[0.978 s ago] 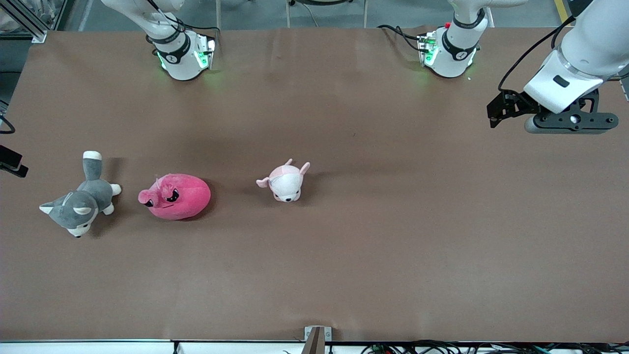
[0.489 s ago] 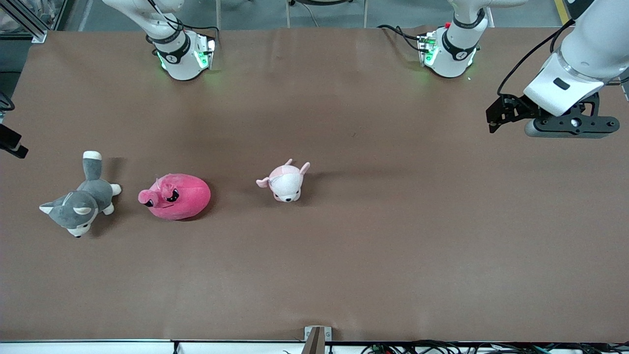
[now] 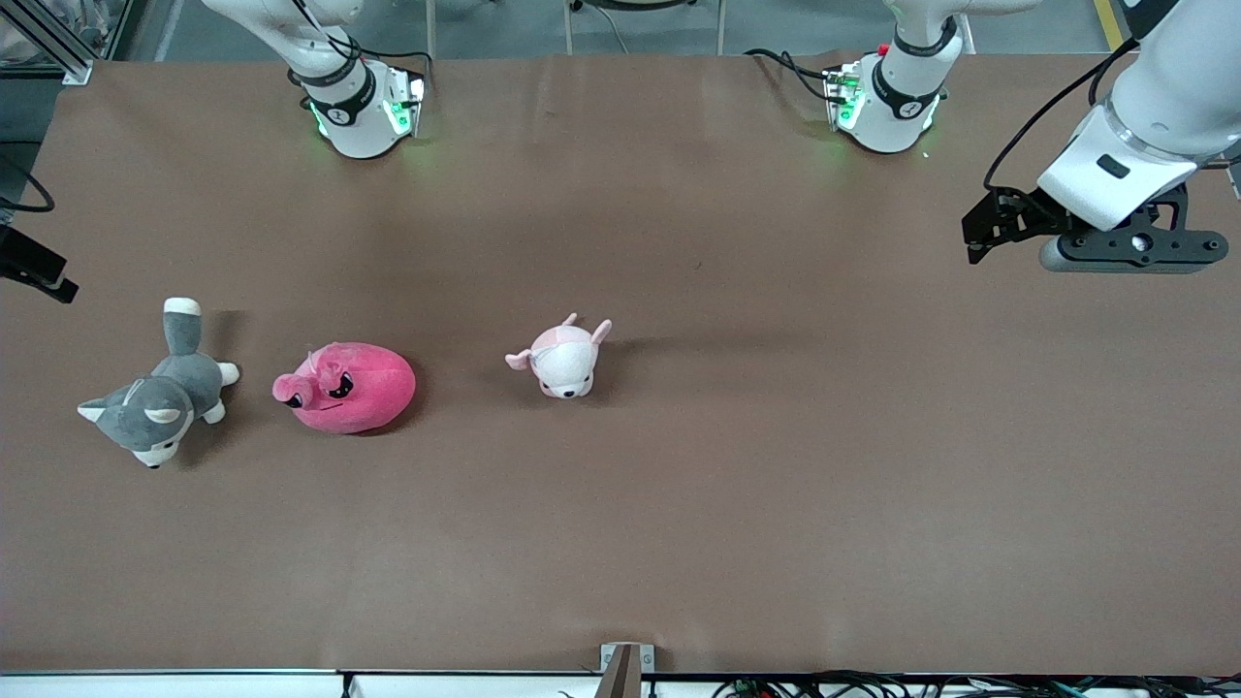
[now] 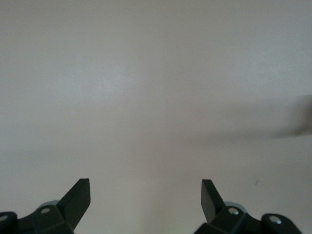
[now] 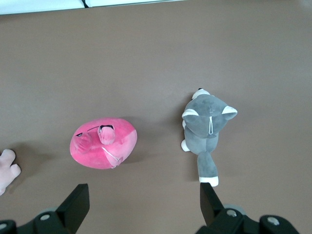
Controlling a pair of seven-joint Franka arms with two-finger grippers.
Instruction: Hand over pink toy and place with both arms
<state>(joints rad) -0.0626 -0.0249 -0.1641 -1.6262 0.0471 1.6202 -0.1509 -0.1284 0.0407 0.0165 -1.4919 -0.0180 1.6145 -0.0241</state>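
The pink toy, a hot-pink plush with black eyes, lies on the brown table between a grey husky plush and a pale puppy plush. In the right wrist view it lies far below my right gripper, which is open and empty, high over the table. Only a black part of the right hand shows at the front view's edge. My left gripper hangs open and empty over bare table at the left arm's end; the left wrist view shows the left gripper over table only.
The grey-and-white husky plush lies beside the pink toy, toward the right arm's end, and shows in the right wrist view. The pale pink-and-white puppy plush lies toward the table's middle.
The black part of the right hand at the front view's edge has moved toward the bases and a little inward. The left hand has shifted only slightly. The toys have not moved.
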